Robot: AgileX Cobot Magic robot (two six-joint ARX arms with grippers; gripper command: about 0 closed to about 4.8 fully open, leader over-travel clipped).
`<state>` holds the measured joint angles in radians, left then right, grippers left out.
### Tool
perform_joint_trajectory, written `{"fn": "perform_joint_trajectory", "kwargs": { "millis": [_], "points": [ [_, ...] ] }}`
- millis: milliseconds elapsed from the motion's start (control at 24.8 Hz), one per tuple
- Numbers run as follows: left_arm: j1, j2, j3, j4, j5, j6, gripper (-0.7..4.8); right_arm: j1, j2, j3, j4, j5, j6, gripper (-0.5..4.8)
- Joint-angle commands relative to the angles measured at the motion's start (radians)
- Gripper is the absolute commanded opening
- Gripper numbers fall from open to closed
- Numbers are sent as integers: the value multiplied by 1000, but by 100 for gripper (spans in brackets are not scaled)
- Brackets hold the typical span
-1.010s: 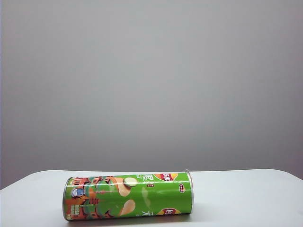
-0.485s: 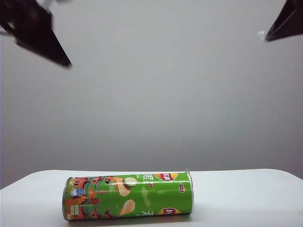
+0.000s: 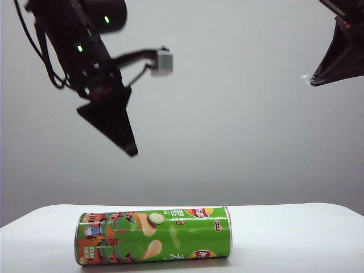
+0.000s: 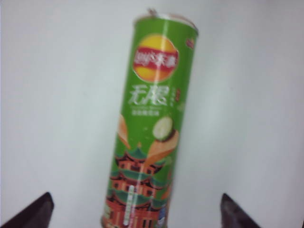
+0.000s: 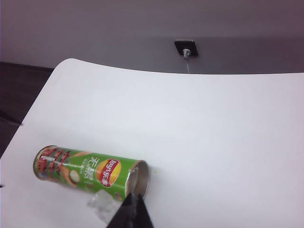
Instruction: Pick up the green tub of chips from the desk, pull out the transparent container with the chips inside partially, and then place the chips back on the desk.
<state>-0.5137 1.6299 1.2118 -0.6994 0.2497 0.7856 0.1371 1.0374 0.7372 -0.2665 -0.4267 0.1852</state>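
While the tub (image 3: 154,236) lies on the desk (image 3: 296,239), the left gripper (image 4: 135,211) hangs spread above it; the right gripper (image 5: 132,213), closed, hovers high beside its open end.

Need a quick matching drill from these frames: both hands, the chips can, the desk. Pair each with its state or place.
Column 1:
1. left hand
2. right hand
3. green tub of chips
4. desk

Column 2:
A. lying on its side
B. fingers shut, high at the exterior view's right
C. white, bears the tub
D. fingers wide apart, above the tub

Pairs: 1-D, 2-B, 3-A, 4-C
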Motion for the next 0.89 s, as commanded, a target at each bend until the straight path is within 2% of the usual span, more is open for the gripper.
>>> {"fn": "perform_joint_trajectory", "kwargs": {
  "millis": [40,444,646,888],
  "points": [
    [2,65,10,-15,-3,-39,479,1,-2,3,1,-60,-21,-5],
    [2,207,11,46,-71,-33,479,1,-1,2,-15,-73,-40,-5],
    [1,270,12,60,-51,-25,479,1,0,0,-19,-73,-53,-5],
    [2,326,12,92,-53,53,479,1,0,0,-22,-73,-55,-5]
  ]
}}
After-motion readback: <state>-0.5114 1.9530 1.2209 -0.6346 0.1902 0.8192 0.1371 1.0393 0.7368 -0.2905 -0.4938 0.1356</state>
